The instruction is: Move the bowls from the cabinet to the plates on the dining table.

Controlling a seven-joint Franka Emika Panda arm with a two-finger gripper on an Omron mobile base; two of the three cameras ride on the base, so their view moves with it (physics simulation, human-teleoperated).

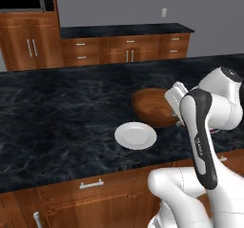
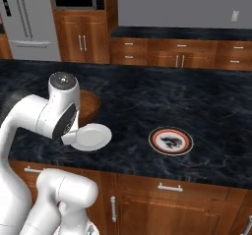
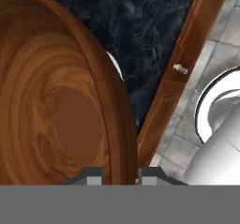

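Marble table (image 1: 57, 108), "FRANKA"-lettered arm (image 1: 200, 141)

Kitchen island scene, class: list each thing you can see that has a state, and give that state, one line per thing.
Wooden bowl: upright, gripped at its rim, beside the white plate.
End effector: shut on the wooden bowl's rim.
White plate: flat on the island top, bare.
Patterned plate: flat on the island top, bare.
Island doors: shut.
Far cabinet doors: shut.

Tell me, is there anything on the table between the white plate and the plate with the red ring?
No, just bare black marble lies between the white plate and the red-ringed plate, as the right base view shows.
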